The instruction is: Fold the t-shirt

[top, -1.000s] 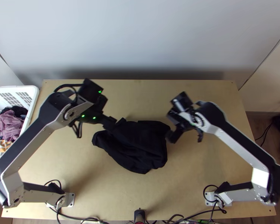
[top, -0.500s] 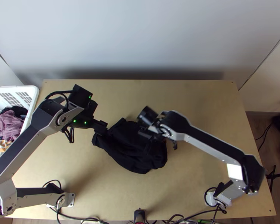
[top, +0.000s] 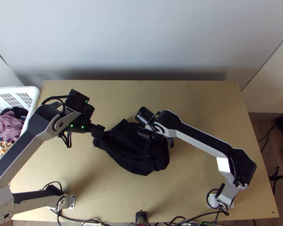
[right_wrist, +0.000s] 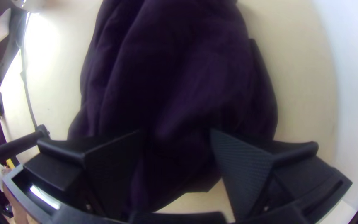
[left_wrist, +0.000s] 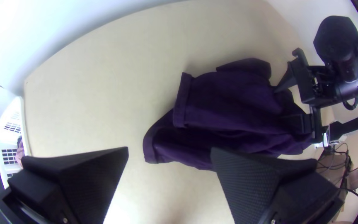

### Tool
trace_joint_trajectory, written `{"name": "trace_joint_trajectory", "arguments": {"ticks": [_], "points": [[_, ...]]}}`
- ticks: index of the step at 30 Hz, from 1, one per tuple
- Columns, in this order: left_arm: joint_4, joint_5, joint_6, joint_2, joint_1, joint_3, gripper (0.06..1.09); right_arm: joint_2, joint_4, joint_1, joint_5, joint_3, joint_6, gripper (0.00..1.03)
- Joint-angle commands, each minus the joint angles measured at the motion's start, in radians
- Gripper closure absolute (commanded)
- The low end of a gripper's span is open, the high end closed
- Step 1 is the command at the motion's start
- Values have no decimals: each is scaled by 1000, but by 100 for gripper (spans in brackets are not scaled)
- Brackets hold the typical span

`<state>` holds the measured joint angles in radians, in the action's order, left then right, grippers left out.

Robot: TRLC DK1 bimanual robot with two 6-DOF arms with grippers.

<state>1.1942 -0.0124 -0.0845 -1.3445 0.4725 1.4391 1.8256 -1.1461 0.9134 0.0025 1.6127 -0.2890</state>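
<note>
The bunched dark cloth t-shirt slants across the light wooden table — long axis running from beside the left gripper to beneath the right gripper, both spread. White plastic basket: crumpled mauve cloth.

Left claw and right claw both gape wide.
</note>
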Motion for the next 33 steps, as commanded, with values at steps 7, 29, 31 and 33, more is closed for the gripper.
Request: {"name": "trace_joint_trajectory", "arguments": {"ticks": [7, 29, 31, 33], "points": [[-8, 2, 0, 22, -2, -25, 11, -9, -4, -48, -27, 6, -12, 99], [-156, -34, 94, -22, 48, -223, 11, -120, -133, -272, 34, 474, -58, 100], [-202, -47, 108, -44, 41, -255, 11, -132, -141, -272, 34, 469, -52, 100], [-254, -54, 111, -73, 31, -281, 11, -141, -145, -272, 34, 454, -50, 100]]}}
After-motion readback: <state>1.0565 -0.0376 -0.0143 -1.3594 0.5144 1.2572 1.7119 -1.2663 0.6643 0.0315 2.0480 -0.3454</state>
